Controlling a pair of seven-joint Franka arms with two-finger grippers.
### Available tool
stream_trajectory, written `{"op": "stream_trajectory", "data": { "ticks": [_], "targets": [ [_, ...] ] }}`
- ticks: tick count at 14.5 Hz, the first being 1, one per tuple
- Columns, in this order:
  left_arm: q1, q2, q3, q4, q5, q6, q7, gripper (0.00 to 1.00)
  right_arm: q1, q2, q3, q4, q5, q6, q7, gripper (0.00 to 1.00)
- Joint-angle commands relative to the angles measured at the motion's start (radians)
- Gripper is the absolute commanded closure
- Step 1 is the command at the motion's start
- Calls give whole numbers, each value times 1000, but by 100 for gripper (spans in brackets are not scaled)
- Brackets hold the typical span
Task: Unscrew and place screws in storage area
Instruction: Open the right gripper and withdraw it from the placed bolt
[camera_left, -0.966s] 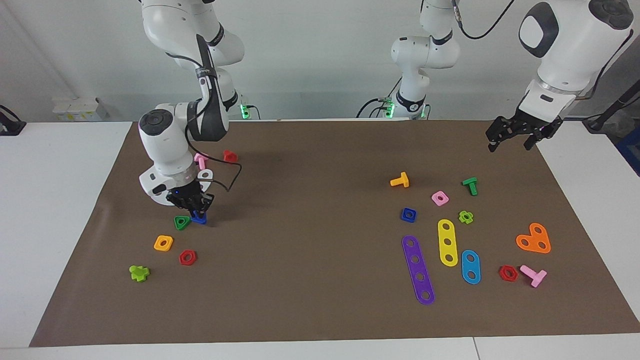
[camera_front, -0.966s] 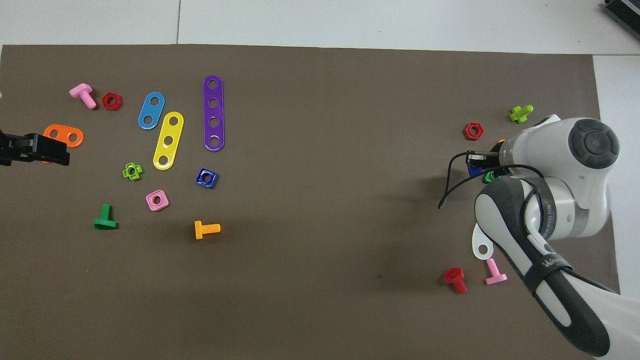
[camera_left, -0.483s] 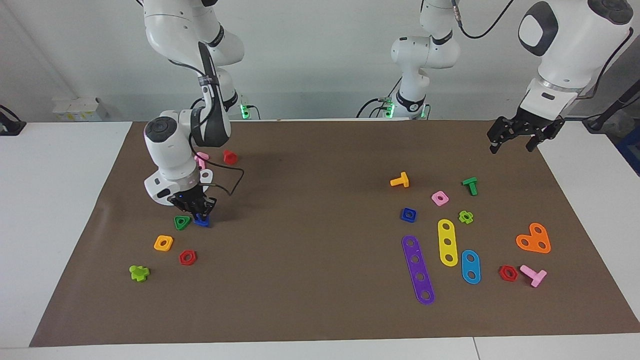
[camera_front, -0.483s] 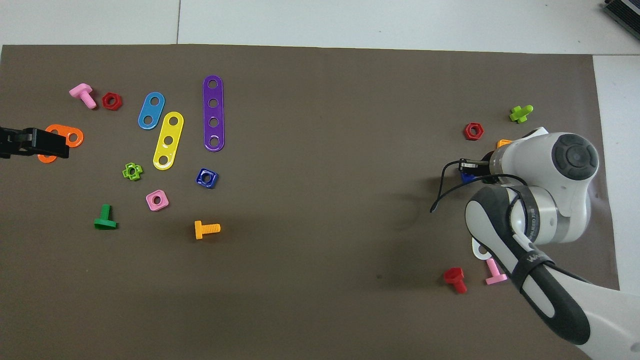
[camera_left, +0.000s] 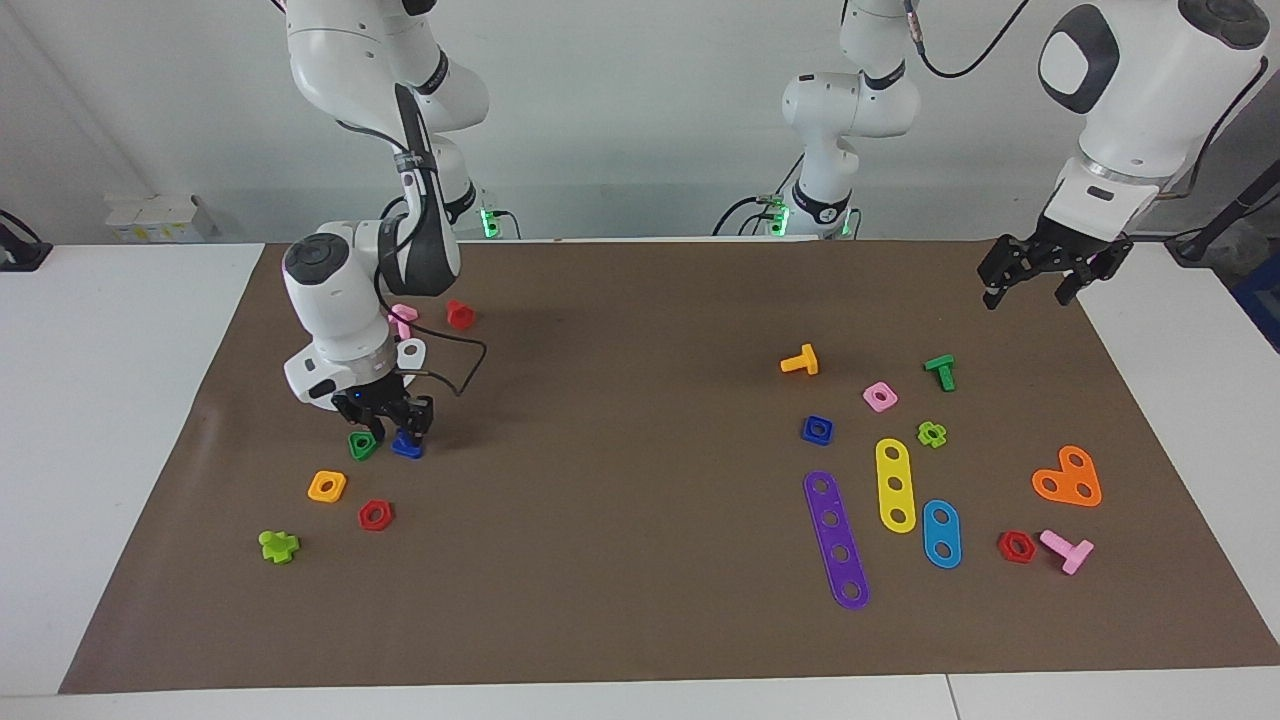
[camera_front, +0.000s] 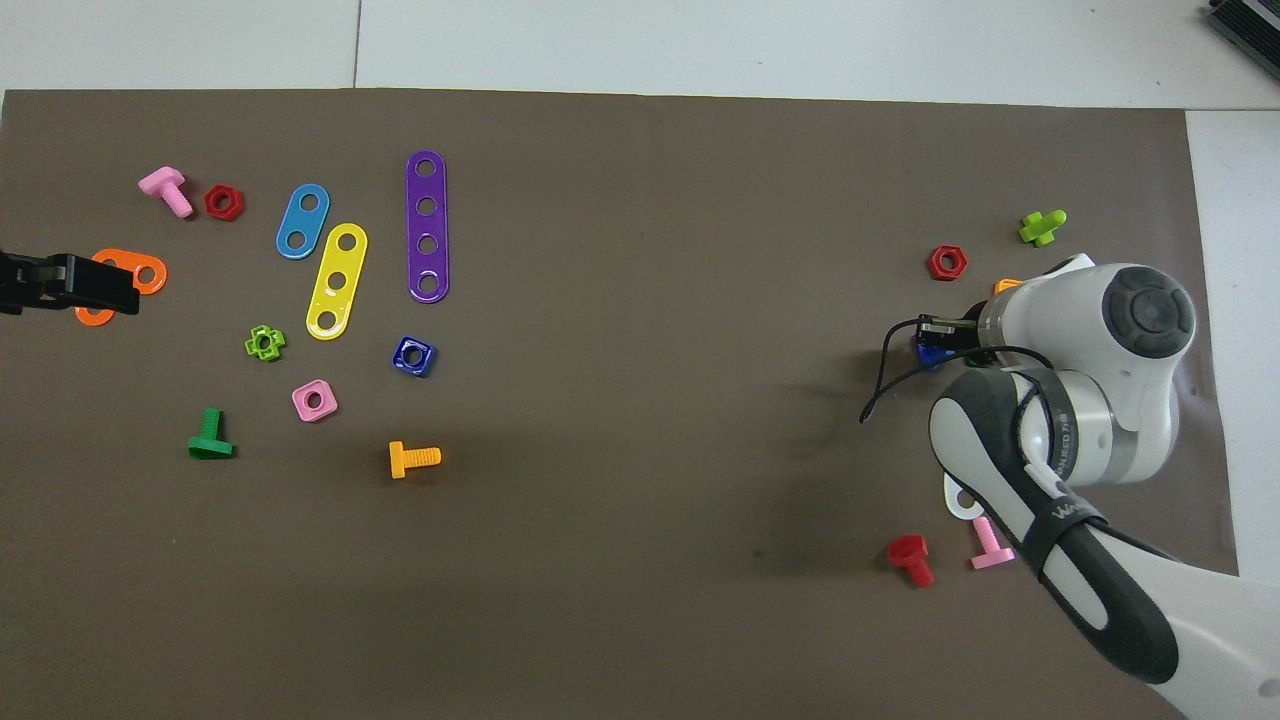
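Right hand (camera_left: 388, 420) over blue screw (camera_left: 407, 446), fingers parted.

Robotics lab, plainly: three white arms bolted at a white table (camera_left: 120, 420), brown mat (camera_left: 640, 330) spread across it, cables trailing, bare grey wall.

A royal-blue bolt (camera_left: 407, 446) lies beside a green triangular nut (camera_left: 362, 445) on the brown mat (camera_left: 640, 330) over the white table (camera_left: 120, 330); nearby, an orange nut (camera_left: 327, 486) and a red nut (camera_left: 375, 515).
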Motion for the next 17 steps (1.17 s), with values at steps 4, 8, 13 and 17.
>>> {"op": "stream_trajectory", "data": {
  "ticks": [4, 8, 13, 17],
  "targets": [
    [-2, -31, -1, -39, 21, 9, -11, 0, -53, -149, -3, 250, 5, -469, -33, 0],
    [1, -32, -1, -39, 21, 9, -11, 0, -70, -252, 0, 307, 9, -695, -111, 0],
    [1, -31, -1, -37, 21, 9, -11, 0, -151, -331, -12, 310, -11, -813, -242, 0],
    [0, -32, -1, -39, 21, 9, -11, 0, -148, -224, -8, 459, -14, -867, -242, 0]
  ]
}}
